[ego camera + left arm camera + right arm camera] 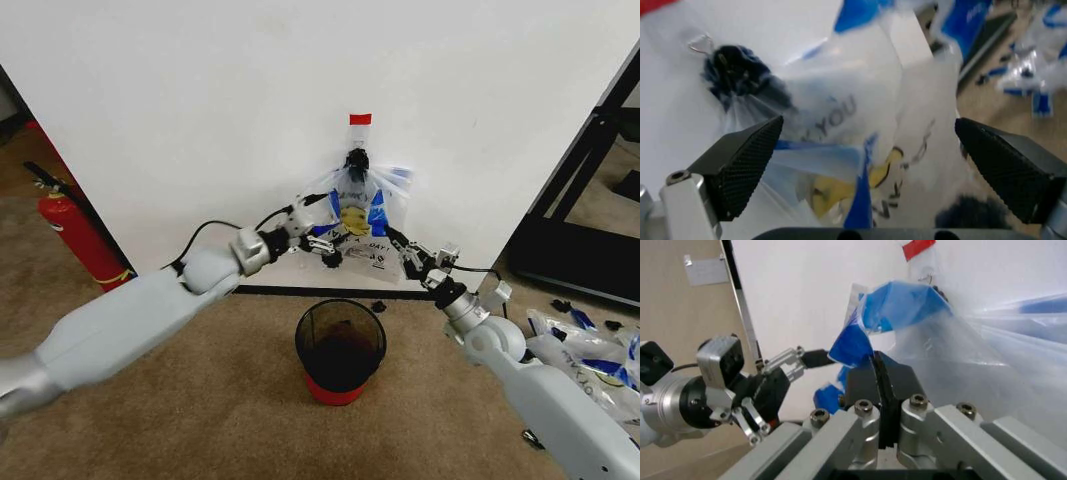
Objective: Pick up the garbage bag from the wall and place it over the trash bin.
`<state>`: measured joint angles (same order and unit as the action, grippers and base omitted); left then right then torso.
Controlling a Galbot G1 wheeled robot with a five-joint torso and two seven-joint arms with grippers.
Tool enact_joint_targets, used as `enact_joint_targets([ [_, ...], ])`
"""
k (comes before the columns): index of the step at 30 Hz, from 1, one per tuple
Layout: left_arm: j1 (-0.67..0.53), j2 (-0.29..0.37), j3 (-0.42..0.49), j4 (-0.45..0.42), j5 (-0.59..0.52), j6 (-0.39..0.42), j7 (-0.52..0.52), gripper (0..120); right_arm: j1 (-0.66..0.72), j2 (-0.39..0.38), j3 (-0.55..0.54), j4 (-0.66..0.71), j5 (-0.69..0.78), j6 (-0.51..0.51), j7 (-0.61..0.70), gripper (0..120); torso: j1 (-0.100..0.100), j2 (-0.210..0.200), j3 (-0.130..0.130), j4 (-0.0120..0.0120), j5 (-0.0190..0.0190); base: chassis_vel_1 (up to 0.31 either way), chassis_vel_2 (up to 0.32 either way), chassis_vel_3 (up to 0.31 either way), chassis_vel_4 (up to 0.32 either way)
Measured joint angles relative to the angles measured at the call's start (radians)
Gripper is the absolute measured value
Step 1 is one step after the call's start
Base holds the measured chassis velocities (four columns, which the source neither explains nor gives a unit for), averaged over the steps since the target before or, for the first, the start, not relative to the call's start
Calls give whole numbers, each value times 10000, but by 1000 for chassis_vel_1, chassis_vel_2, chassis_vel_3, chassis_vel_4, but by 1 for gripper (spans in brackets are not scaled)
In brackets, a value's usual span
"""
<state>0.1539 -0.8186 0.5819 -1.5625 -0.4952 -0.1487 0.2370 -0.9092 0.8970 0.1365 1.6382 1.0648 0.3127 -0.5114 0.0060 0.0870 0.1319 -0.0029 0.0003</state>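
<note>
The garbage bag (pixel 357 212) is hanging flat against the wall (pixel 200 110) from a small metal hook by a soft black tie (pixel 357 160), just under a strip of red tape (pixel 360 119). Its yellow face and blue handles are showing, and its lower edge is reaching down toward the black baseboard (pixel 300 291).

The left gripper (pixel 322 245) is reaching in at the bag's lower left side. In the left wrist view its 2 ridged fingers (pixel 743 162) are standing wide apart, with the printed plastic (pixel 860 145) lying between them but not pinched. The right gripper (pixel 408 258) is sitting at the bag's right blue handle. In the right wrist view its 2 black pads (pixel 880 385) are pressing flat together, and the plastic (pixel 987 355) is bunching beside them; I cannot tell whether any film is caught between them.

The trash bin (pixel 340 350) is standing on the carpet (pixel 200 400) below the bag, between the 2 arms. A red fire extinguisher (pixel 80 235) is leaning at the wall's left edge. More bags (pixel 590 350) are lying on the floor to the right.
</note>
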Motion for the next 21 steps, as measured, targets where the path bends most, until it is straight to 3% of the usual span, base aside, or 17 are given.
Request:
enact_joint_targets([
  [2, -34, -3, 10, 8, 76, 86, 56, 100, -3, -8, 10, 14, 0, 7, 9, 0, 0, 0, 0, 0, 0, 0, 0, 0, 0],
  [6, -162, 150, -34, -106, 888, 1050, 894, 95, -19, -31, 91, 119, -16, 31, 38, 0, 0, 0, 0, 8, -3, 0, 0, 0, 0],
  [11, -99, 277, -154, -132, 1111, 1100, 1115, 94, -1, -10, 88, 90, -88, 51, 23, 0, 0, 0, 0, 8, -5, 0, 0, 0, 0],
  [21, -271, 357, -380, 54, 1406, 968, 1147, 62, -106, 17, 37, 167, -286, 96, -39, 0, 0, 0, 0, 6, -4, 0, 0, 0, 0],
])
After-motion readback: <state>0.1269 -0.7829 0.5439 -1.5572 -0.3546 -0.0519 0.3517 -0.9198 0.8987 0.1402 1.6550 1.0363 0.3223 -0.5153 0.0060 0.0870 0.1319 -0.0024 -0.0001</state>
